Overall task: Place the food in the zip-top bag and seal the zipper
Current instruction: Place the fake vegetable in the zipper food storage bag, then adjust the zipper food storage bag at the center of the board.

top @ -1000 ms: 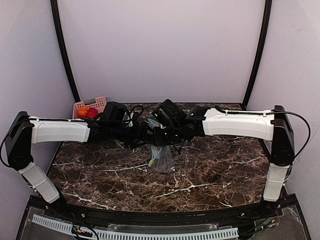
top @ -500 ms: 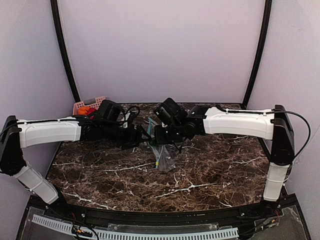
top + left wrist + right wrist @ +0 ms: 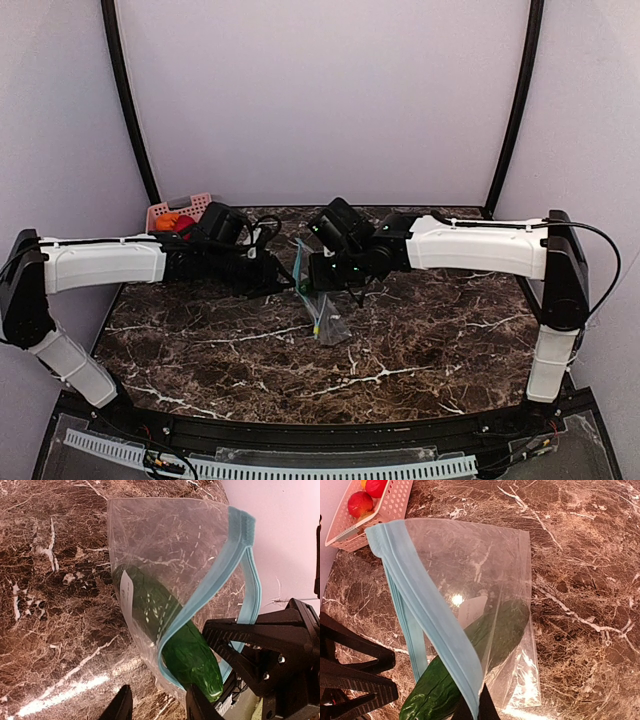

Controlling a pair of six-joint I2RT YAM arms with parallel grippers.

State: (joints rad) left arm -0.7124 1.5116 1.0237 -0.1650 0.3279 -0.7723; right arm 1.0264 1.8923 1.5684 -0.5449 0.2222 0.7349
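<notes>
A clear zip-top bag (image 3: 485, 565) with a teal-blue zipper (image 3: 420, 595) hangs open over the marble table. A green cucumber (image 3: 435, 690) lies partly inside it, with its near end sticking out past the zipper. My right gripper (image 3: 475, 707) is shut on the zipper edge and holds the bag up (image 3: 325, 315). My left gripper (image 3: 160, 707) is open and empty, its fingertips just below the bag's mouth and the cucumber's end (image 3: 195, 660). Small round red fruit (image 3: 360, 502) and an orange piece (image 3: 165, 222) lie in the pink basket.
The pink slotted basket (image 3: 180, 212) stands at the table's back left corner, behind my left arm. Dark marble table (image 3: 430, 330) spreads around the bag. Pale walls close in the back and both sides.
My left gripper has drawn back a little to the left, away from the bag's mouth. The bag with the cucumber hangs slightly lower from my right gripper.
</notes>
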